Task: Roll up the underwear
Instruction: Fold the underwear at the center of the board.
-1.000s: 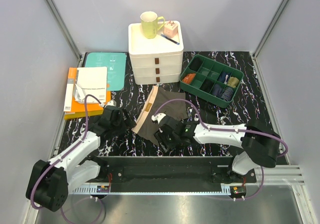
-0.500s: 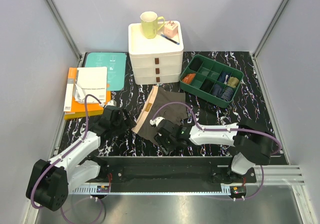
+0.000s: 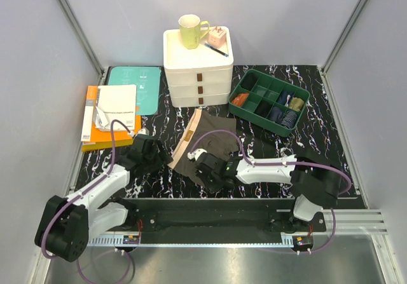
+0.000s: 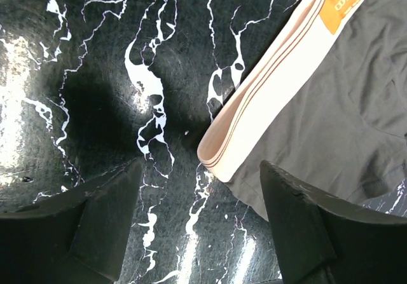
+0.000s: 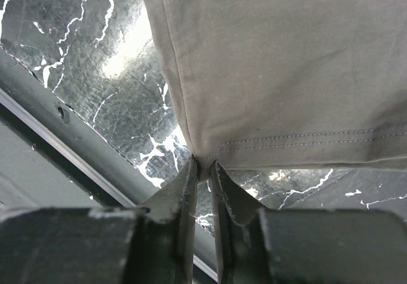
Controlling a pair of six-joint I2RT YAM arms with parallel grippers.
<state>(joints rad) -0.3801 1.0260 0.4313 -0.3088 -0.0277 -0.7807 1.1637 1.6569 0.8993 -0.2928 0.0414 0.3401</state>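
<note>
Top external: underwear (image 3: 213, 145) flat mid-table, just in front of the drawer unit (image 3: 198, 74).
Waistband (image 4: 280, 81) at the left, slanting near-left to far-right, legs pointing right; orange tag (image 4: 346, 1) reading "COTTON". Right gripper (image 5: 203, 169) pinched tight on the near hem corner, close to the table's front edge (image 5: 95, 138). Left gripper (image 4: 200, 195) spread wide around the waistband end, not touching it.

Surface finishes — cloth and tabletop
Underwear (image 5: 286, 61): matt olive-brown cloth, smooth, stitched hem — table (image 4: 95, 55): glossy black marbled surface, white-veined, reflective.
</note>
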